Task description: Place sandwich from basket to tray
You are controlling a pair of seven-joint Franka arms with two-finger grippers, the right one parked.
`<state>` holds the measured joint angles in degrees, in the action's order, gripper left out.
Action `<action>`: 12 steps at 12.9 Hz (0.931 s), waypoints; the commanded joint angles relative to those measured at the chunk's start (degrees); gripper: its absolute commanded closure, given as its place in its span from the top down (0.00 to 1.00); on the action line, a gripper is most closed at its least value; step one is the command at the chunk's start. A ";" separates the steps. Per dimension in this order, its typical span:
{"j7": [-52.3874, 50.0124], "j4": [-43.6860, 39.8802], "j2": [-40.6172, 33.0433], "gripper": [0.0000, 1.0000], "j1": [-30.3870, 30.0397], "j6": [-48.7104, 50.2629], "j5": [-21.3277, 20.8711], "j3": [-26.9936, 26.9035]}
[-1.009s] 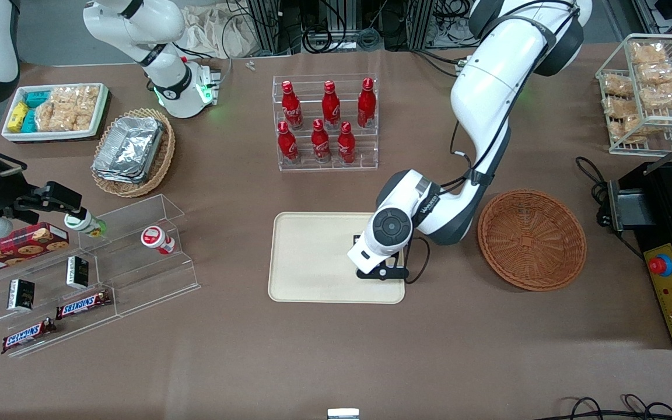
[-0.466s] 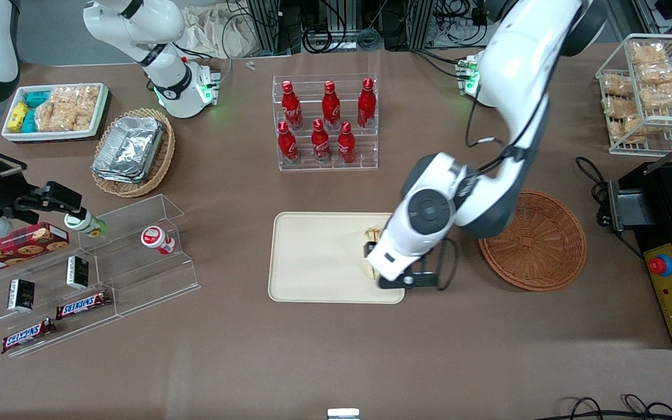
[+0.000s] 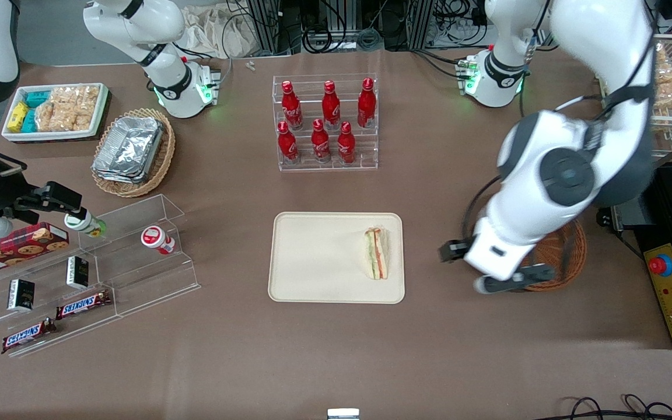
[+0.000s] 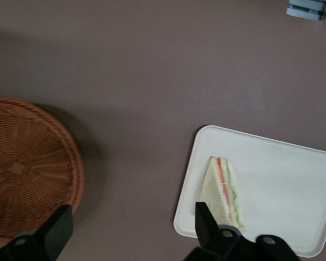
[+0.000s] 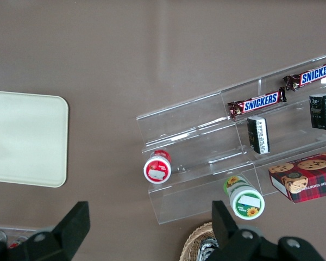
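Lying on the tray point(image 3: 312, 256), near the edge closest to the basket point(image 3: 563, 256), is the sandwich point(image 3: 375, 253), its red and green filling stripes showing along one side; nothing is touching it.

Gripper point(image 4: 131, 225): hanging above the bare brown table point(image 3: 336, 350), over the strip between tray and basket. Its two fingers point(image 4: 58, 231) are standing wide apart and holding nothing.

Basket: sitting toward the working arm's end of the table, with no sandwich showing in the part that can be seen. From the front, the arm's white wrist and forearm point(image 3: 540, 204) are covering much of it.

Around the tray, all well apart from it:
- a clear rack of six red bottles point(image 3: 325, 123), farther from the front camera;
- a tan oval basket of foil containers point(image 3: 132, 150) and a white bin of snack packets point(image 3: 55, 111), toward the parked arm's end;
- a clear stepped shelf point(image 3: 102, 274) carrying chocolate bars point(image 3: 82, 304), small dark boxes, two little jars and a cookie box point(image 3: 15, 245);
- a wire rack of bagged snacks point(image 3: 671, 87) and a black control box with a red button point(image 3: 661, 265), at the working arm's end.
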<state>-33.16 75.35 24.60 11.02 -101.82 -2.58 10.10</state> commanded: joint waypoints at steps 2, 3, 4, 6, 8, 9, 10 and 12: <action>7.13 7.51 -10.07 1.00 -7.83 2.77 0.20 0.62; 8.63 8.66 -11.75 1.00 -9.77 3.29 0.29 0.71; 10.73 10.50 -13.42 1.00 -10.57 3.47 0.29 0.54; 15.13 16.99 -16.93 1.00 -14.08 0.68 0.29 0.62; 15.32 21.84 -19.66 1.00 -14.62 -1.97 0.20 0.45; 16.80 21.51 -19.59 1.00 -14.62 -1.80 0.12 0.45; 19.60 20.90 -19.24 1.00 -16.19 -1.80 0.29 0.45; 21.12 19.05 -17.84 1.00 -19.01 -1.72 0.38 0.53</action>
<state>-14.75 94.32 7.31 -5.03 -102.89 -2.51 10.06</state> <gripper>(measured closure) 0.000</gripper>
